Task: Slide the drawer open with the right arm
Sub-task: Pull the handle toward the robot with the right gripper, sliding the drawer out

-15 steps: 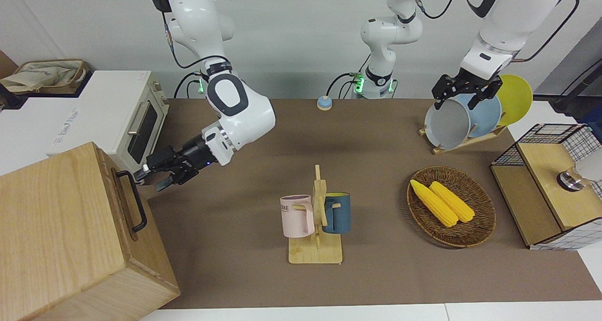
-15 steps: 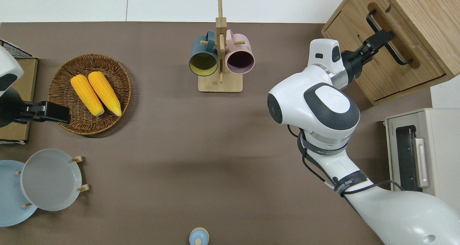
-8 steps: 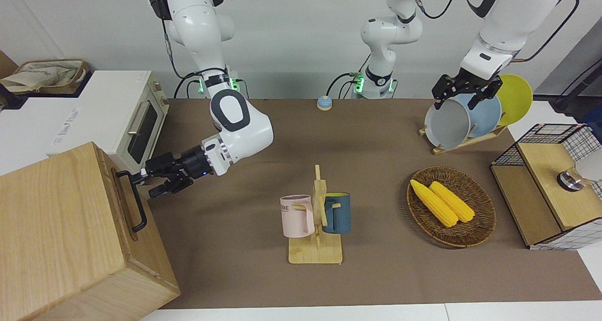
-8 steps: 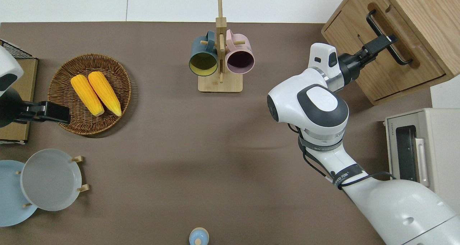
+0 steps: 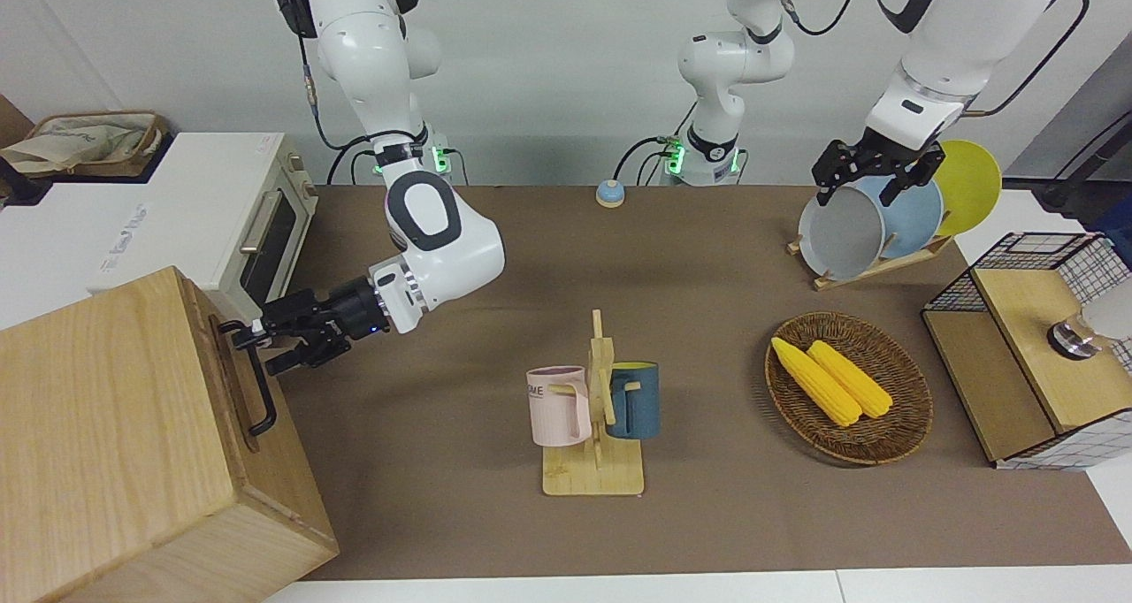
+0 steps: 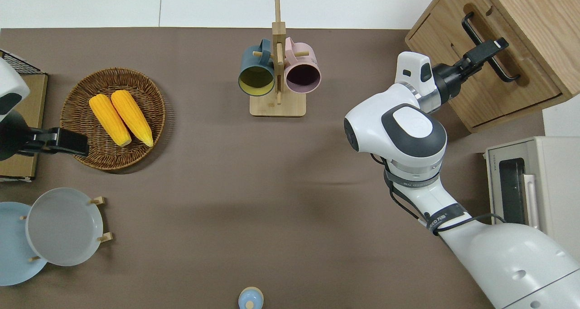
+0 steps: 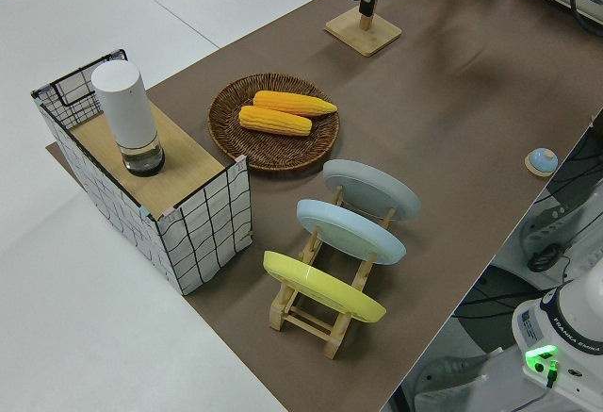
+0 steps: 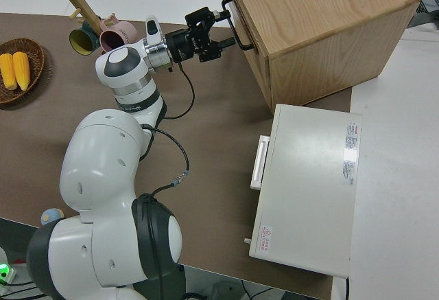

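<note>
The drawer [image 6: 525,89] is the shallow light-wood front of the big pale wooden box [image 5: 106,408] at the right arm's end of the table, and it stands closed. Its black U-shaped handle [image 6: 508,71] also shows in the front view [image 5: 263,408] and the right side view [image 8: 243,39]. My right gripper [image 5: 259,347] is open at the middle of the handle, one finger above the bar and one below. It also shows in the overhead view [image 6: 494,48] and the right side view [image 8: 225,27]. My left arm is parked, its gripper [image 5: 871,179] open and empty.
A white toaster oven [image 5: 221,214] stands beside the box, nearer the robots. A mug rack [image 5: 594,408] with two mugs is mid-table. A basket with corn [image 5: 849,386], a plate rack [image 5: 875,223] and a wire-grid cabinet [image 5: 1035,347] are toward the left arm's end.
My right gripper has moved toward the box, from short of the drawer front to around the handle bar. The drawer has not moved. The left arm is still.
</note>
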Action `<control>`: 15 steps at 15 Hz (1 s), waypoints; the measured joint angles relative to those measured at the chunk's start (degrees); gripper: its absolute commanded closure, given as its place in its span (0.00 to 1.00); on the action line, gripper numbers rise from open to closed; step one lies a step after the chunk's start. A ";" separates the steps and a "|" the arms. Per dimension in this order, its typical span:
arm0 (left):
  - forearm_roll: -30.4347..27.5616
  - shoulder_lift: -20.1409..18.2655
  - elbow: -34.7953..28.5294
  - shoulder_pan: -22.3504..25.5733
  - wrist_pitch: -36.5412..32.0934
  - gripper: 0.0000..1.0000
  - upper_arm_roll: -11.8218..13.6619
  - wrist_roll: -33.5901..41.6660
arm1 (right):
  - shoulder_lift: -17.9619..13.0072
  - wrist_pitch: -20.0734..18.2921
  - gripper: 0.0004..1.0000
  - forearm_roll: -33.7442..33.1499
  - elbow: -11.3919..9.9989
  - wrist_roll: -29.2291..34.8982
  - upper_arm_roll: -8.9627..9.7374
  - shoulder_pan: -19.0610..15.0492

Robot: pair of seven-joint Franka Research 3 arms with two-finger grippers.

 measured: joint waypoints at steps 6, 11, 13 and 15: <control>0.00 0.00 0.00 0.00 0.00 0.01 0.00 0.00 | 0.85 0.63 1.00 -1.17 0.00 0.34 -0.01 -0.71; 0.00 0.00 0.00 0.00 0.00 0.01 0.00 0.00 | 0.82 0.77 1.00 -1.43 0.19 1.25 0.02 -0.74; 0.00 0.00 0.00 0.00 0.00 0.01 0.00 0.00 | 0.82 0.74 1.00 -1.46 0.14 1.71 0.02 -0.74; 0.00 0.00 0.00 0.00 0.00 0.01 0.00 0.00 | 0.82 0.72 1.00 -1.46 0.14 1.72 0.04 -0.72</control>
